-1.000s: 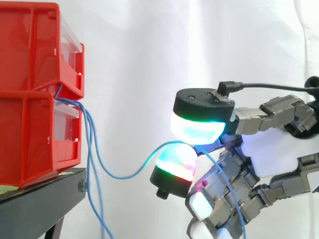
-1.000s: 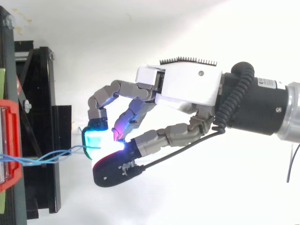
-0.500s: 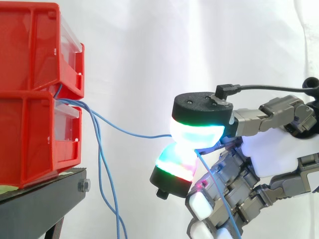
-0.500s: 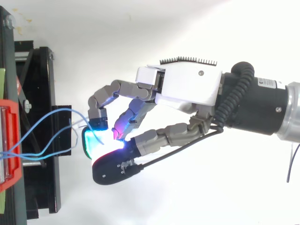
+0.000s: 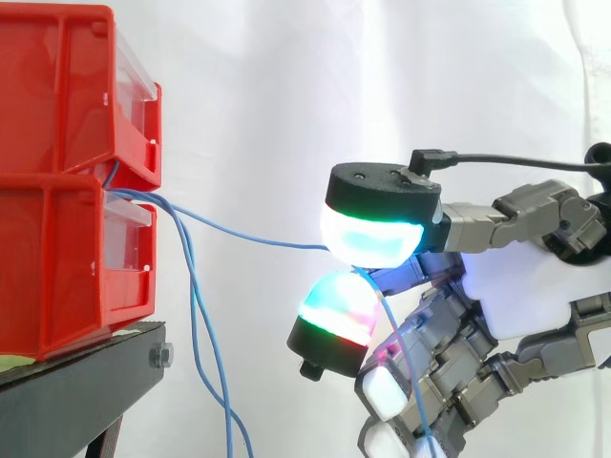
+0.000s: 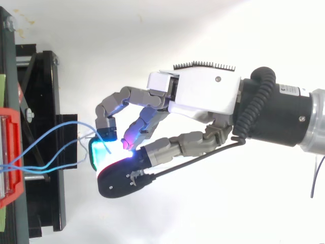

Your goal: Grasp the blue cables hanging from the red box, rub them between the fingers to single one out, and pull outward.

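Pads (image 5: pixel 368 239) of the hand (image 5: pixel 530 286) are closed on one blue cable (image 5: pixel 248 236), which is pinched between an upper pad glowing cyan and green and a lower pad glowing cyan and red. The remaining fingers are curled below the pinch, and the free end of the cable is draped down across them. In the top view the hand (image 6: pixel 203 94) is seen reaching in from the right, with its pads just short of the black stand (image 6: pixel 45 101). From the pinch the cable is bowed in a slack curve, rising slightly leftward to the gap between two stacked red bins (image 5: pixel 57 258). From that same gap the loose blue cables (image 5: pixel 196 315) are hung slack, down past the lower bin's front and the stand's edge. Everything is backed by the white curtain (image 5: pixel 286 95).
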Available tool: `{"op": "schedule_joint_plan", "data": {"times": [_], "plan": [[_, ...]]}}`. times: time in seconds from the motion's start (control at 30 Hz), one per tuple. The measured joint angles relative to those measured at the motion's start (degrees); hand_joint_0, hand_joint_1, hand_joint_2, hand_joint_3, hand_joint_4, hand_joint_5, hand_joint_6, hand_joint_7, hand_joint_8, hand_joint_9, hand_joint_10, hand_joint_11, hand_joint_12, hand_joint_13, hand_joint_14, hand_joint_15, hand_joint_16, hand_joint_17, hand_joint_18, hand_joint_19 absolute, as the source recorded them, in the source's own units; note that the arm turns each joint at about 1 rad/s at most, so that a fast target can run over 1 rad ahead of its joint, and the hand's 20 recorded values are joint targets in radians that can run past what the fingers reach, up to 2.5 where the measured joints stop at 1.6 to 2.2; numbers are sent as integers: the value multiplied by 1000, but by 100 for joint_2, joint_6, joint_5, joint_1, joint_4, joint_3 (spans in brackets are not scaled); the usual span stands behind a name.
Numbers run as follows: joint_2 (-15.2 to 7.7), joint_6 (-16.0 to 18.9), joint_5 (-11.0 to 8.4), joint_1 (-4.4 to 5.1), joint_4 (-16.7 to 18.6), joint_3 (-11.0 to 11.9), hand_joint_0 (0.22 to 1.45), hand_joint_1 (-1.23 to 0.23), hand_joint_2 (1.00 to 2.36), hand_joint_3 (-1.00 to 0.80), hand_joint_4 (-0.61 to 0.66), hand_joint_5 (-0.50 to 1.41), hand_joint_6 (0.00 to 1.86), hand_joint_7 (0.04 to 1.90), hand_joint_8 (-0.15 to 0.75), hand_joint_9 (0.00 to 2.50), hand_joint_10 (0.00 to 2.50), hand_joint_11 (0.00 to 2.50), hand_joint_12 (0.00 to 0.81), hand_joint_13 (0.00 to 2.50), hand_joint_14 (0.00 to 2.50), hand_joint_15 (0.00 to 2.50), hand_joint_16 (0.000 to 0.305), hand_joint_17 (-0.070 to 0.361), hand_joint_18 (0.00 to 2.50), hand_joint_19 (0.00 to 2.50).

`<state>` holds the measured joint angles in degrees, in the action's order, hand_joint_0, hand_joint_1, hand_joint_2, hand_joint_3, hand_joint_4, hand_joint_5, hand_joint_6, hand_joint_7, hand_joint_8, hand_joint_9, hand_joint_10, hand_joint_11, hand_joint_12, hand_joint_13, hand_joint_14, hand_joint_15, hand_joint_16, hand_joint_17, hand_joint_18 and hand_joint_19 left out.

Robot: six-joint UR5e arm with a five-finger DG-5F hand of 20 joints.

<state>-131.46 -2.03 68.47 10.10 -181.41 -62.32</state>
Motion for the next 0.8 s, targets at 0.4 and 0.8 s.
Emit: {"op": "schedule_joint_plan", "data": {"times": [0.4, 0.8], "plan": [[4, 112, 16, 0, -17, 1, 450, -584, 1000, -500, 42, -124, 837, 1143, 288, 994, 13, 461, 417, 840, 20, 554, 56, 125, 708, 587], [9, 218, 75, 4, -40, 2, 417, -548, 1000, -500, 56, -123, 833, 1117, 305, 999, 15, 457, 436, 849, 17, 544, 59, 134, 729, 572]]}}
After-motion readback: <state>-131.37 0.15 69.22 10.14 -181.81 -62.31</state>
